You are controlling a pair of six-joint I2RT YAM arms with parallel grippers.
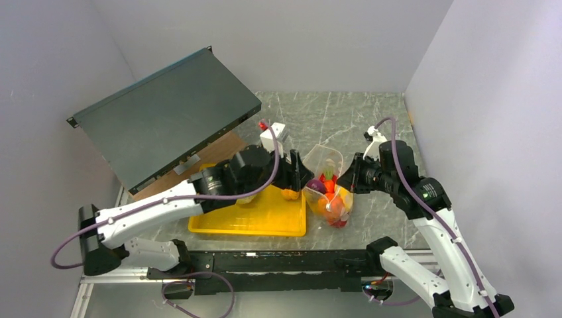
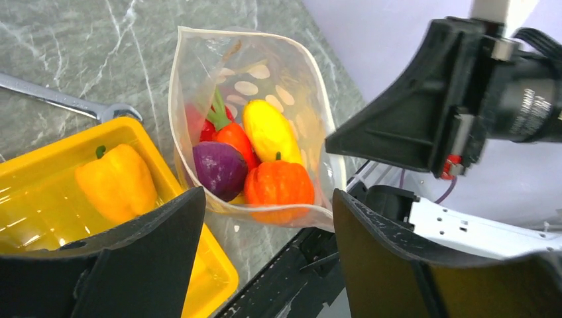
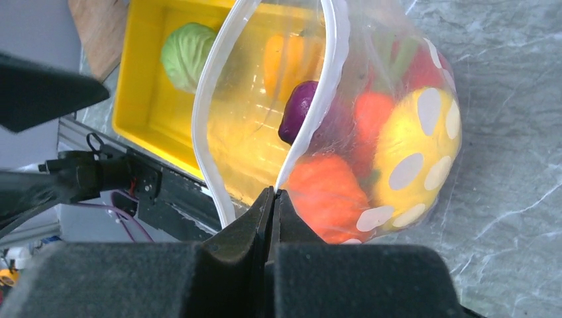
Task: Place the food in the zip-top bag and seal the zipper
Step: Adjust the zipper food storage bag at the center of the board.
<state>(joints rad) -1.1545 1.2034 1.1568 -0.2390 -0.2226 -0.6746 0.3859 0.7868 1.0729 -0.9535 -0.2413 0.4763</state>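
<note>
The right arm is bent at the elbow, its wrist turned left toward the zip-top bag (image 1: 323, 159). The right gripper (image 3: 272, 193) is clamped on the zipper (image 3: 311, 112) at one end of the gaping mouth. The left arm is stretched rightward over the yellow tray (image 2: 26, 218), and the left gripper (image 2: 267, 199) is held with jaws spread wide and empty, just before the bag. Pumpkin (image 2: 278, 185), onion (image 2: 220, 169) and mango (image 2: 270, 132) are seen inside the bag; the yellow pepper (image 2: 116, 182) and cabbage (image 3: 187, 56) lie in the tray.
</note>
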